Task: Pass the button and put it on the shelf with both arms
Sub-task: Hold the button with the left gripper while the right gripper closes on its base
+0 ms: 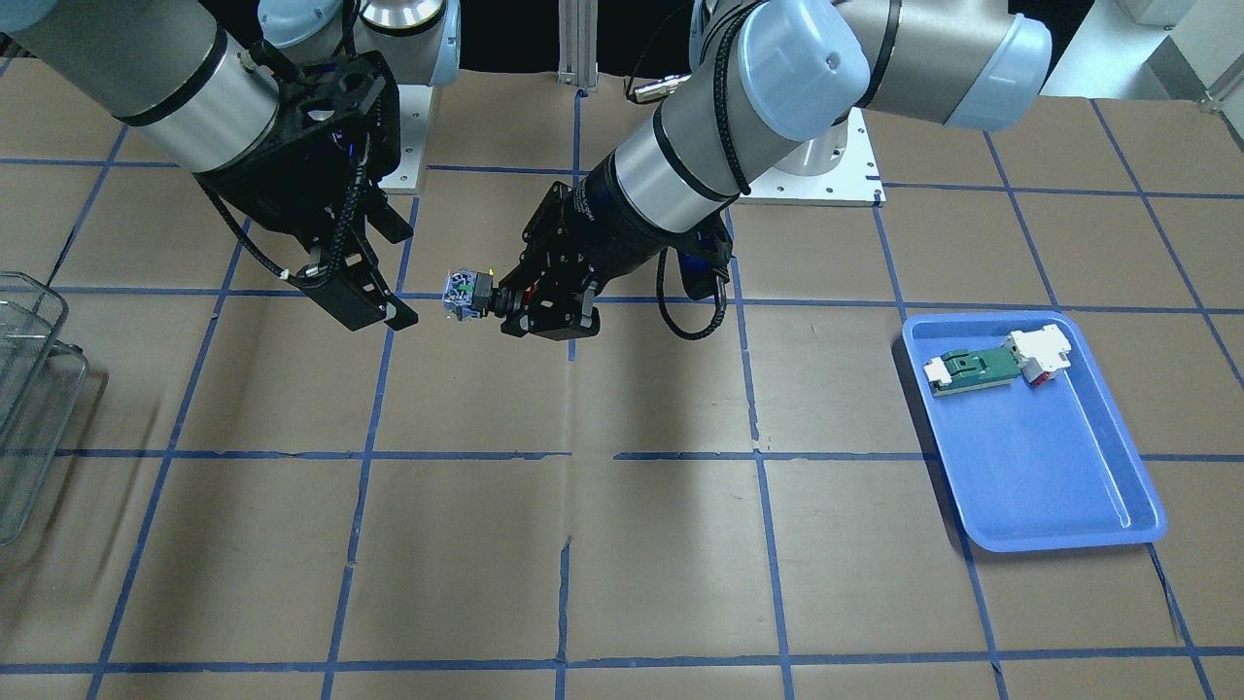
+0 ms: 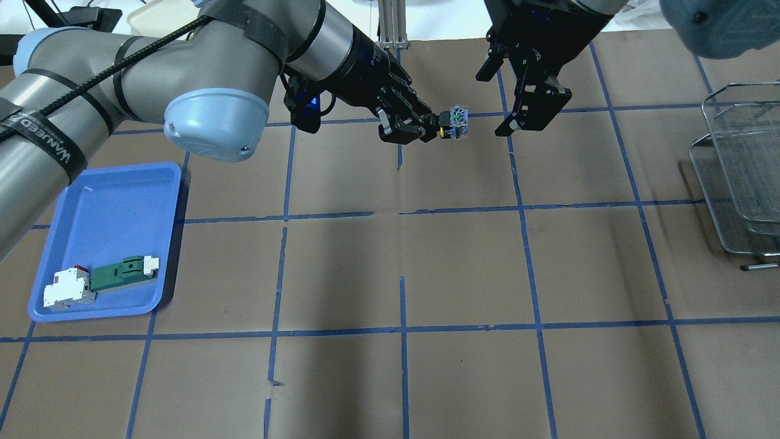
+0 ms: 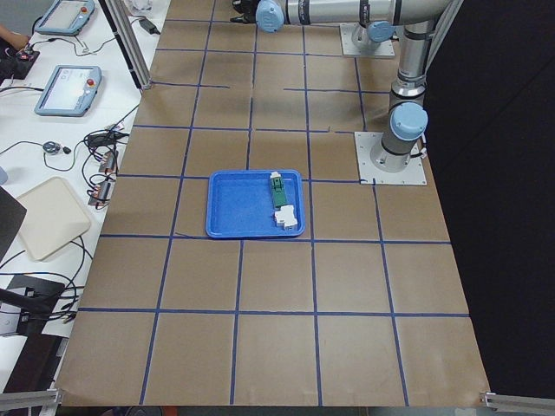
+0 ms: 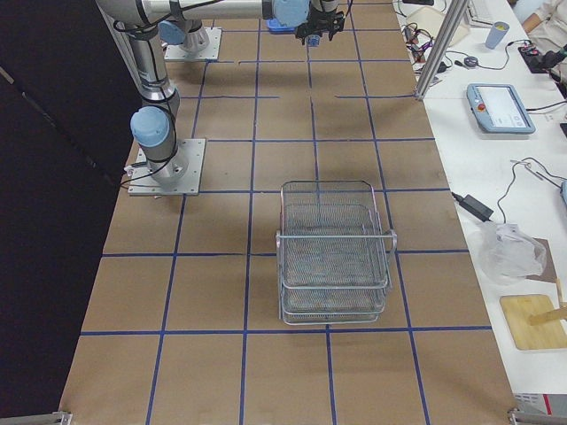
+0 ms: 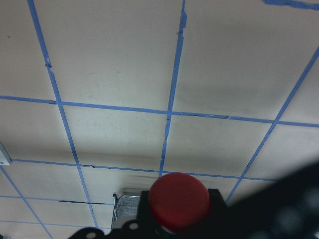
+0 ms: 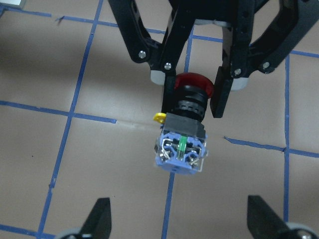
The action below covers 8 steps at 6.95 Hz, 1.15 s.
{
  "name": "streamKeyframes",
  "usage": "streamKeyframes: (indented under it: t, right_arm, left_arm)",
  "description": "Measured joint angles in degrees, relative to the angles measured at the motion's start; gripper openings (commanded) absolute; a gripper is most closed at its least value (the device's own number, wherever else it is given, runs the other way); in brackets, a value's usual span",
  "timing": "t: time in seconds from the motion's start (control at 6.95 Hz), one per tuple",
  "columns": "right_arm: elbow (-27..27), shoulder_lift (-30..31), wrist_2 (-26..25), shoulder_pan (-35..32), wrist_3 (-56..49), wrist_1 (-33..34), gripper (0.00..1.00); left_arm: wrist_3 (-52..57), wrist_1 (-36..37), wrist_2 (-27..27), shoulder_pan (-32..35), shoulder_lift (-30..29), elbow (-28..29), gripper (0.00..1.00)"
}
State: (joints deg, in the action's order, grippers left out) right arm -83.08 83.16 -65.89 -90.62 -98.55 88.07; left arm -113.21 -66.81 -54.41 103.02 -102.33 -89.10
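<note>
My left gripper (image 1: 505,301) is shut on the button (image 1: 466,295) and holds it in the air over the far middle of the table. It grips the black collar, and the bluish-silver block points at my right gripper (image 1: 402,274). The right gripper is open and empty, a short gap from the block. In the overhead view the left gripper (image 2: 436,125) holds the button (image 2: 456,121) just left of the right gripper (image 2: 495,102). The right wrist view shows the button (image 6: 182,149) between the left fingers (image 6: 222,94). The red cap (image 5: 178,201) shows in the left wrist view. The wire-mesh shelf (image 2: 743,171) stands at the table's right end.
A blue tray (image 2: 109,207) on the robot's left holds a green-and-white module (image 2: 122,274) with a white-red block. It also shows in the front-facing view (image 1: 1069,486). The shelf (image 4: 332,257) has two mesh tiers. Blue tape lines grid the brown table.
</note>
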Motion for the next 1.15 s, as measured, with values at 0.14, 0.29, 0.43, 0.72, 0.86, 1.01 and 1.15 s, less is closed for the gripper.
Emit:
streamKeyframes:
  t: [0.14, 0.29, 0.43, 0.72, 0.86, 1.01, 1.15]
  right_arm:
    - [-1.1, 0.1, 1.3, 0.0, 3.0, 0.7, 0.98]
    - [-1.8, 0.3, 2.0, -0.1, 5.0, 1.5, 0.98]
    - [-2.1, 0.4, 3.0, -0.1, 7.1, 1.8, 0.98]
    - [-2.1, 0.7, 4.8, -0.2, 9.3, 1.7, 0.96]
    - [-2.2, 0.8, 5.1, -0.2, 9.5, 1.7, 0.91]
    - [-2.2, 0.9, 5.1, -0.3, 9.6, 1.8, 0.89]
    - [-2.2, 1.0, 5.0, -0.4, 9.6, 1.8, 0.78]
  left_arm:
    - [-0.5, 0.0, 0.8, 0.1, 0.4, 0.0, 0.00]
    - [-0.8, 0.0, 1.1, 0.2, 0.7, 0.0, 0.00]
    - [-0.9, 0.1, 1.3, 0.3, 0.8, 0.0, 0.00]
    - [-1.4, 0.1, 1.4, 0.4, 1.2, 0.1, 0.00]
    - [-1.5, 0.1, 1.5, 0.4, 1.5, 0.1, 0.00]
    - [-1.7, 0.1, 1.5, 0.4, 1.7, 0.1, 0.00]
    - [-1.7, 0.1, 1.6, 0.4, 1.9, 0.0, 0.00]
